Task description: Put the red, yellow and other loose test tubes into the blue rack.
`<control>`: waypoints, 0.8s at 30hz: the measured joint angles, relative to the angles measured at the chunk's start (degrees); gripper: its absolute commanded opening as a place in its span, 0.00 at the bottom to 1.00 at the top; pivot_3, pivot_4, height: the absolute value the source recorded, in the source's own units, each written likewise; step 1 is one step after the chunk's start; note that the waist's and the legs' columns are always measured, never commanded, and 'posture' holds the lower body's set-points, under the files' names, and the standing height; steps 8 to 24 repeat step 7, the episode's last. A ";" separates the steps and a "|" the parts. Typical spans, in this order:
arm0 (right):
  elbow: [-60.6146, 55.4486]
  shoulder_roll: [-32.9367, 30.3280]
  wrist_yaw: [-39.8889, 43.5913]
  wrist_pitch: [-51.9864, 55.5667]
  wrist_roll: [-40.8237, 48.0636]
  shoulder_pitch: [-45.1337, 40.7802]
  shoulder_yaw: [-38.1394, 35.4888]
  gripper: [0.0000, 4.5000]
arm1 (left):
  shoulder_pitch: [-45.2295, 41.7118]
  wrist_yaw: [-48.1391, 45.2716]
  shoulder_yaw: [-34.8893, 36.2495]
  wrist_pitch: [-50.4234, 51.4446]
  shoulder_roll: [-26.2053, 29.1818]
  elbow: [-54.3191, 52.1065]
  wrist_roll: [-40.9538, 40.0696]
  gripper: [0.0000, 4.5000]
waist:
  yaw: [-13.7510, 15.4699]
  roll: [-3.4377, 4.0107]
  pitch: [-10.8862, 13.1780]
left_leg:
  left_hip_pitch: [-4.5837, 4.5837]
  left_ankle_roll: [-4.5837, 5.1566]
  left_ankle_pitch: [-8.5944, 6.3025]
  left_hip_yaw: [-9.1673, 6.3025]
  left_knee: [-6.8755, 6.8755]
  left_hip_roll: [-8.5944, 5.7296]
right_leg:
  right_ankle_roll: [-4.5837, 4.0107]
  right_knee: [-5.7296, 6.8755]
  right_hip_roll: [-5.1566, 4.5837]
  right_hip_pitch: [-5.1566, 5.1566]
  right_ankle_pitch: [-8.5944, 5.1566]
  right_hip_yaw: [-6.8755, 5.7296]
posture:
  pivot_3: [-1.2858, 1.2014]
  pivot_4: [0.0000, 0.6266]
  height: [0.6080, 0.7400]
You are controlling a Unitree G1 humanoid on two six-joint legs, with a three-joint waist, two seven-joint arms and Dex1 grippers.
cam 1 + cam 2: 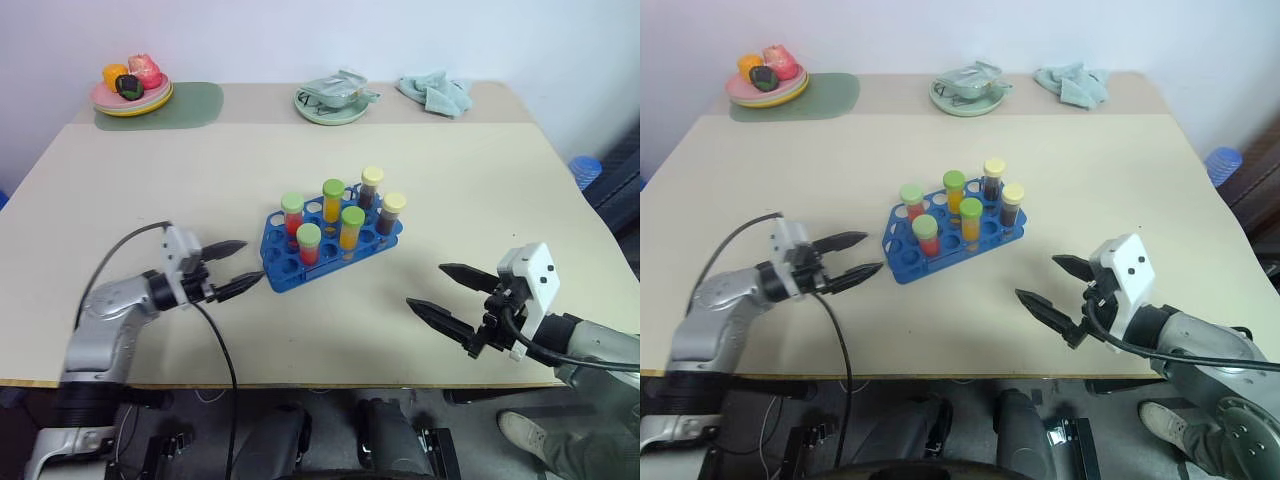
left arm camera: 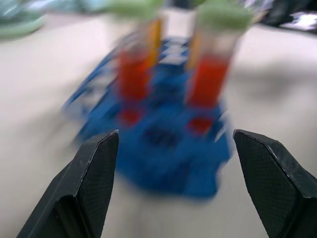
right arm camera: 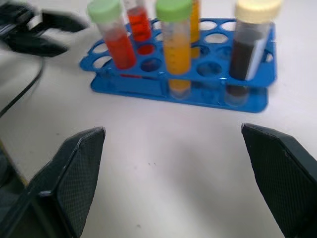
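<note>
Rack: the blue rack (image 1: 330, 243) sits mid-worktop, angled, its near-left end closest to my left hand.
Tubes: I count six tubes (image 1: 352, 228) upright in its holes, red, orange-yellow and dark brown; I see none loose on the worktop (image 1: 450, 180).
Left hand (image 1: 232, 267): fingers apart, nothing between them, tips just left of the rack's near corner.
Right hand (image 1: 452, 294): wide open, empty, well right of the rack and nearer to me.
Far edge: a plate of toy fruit (image 1: 132, 88) far left, a green dish (image 1: 331, 98), a crumpled cloth (image 1: 436, 91).
Stage: I judge the task still under way.
Risk: swinging my left hand right could clip the rack's corner, skidding it or tipping the near red tube (image 1: 308, 244).
</note>
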 measured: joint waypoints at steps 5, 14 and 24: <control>0.70 0.90 1.58 -1.70 -2.77 3.54 -1.46 1.00 | 4.29 -3.55 4.46 1.72 5.66 -0.02 -1.88 0.83 | 0.11 0.06 -0.01 | 0.17 0.07 -0.05 0.00 -0.04 0.02 | 0.00 -0.18 0.00 0.25 0.00 -0.02 | 0.52 0.24 1.00; 0.74 1.07 1.91 -2.14 -3.57 4.06 -1.96 1.00 | 4.61 -4.65 5.45 1.59 6.45 -0.02 -2.52 0.83 | 0.20 0.08 0.00 | 0.39 0.11 -0.08 0.00 -0.14 0.04 | 0.00 -0.30 0.00 0.49 0.00 -0.03 | 0.52 0.24 1.00; 0.74 1.07 1.91 -2.14 -3.57 4.06 -1.96 1.00 | 4.61 -4.65 5.45 1.59 6.45 -0.02 -2.52 0.83 | 0.20 0.08 0.00 | 0.39 0.11 -0.08 0.00 -0.14 0.04 | 0.00 -0.30 0.00 0.49 0.00 -0.03 | 0.52 0.24 1.00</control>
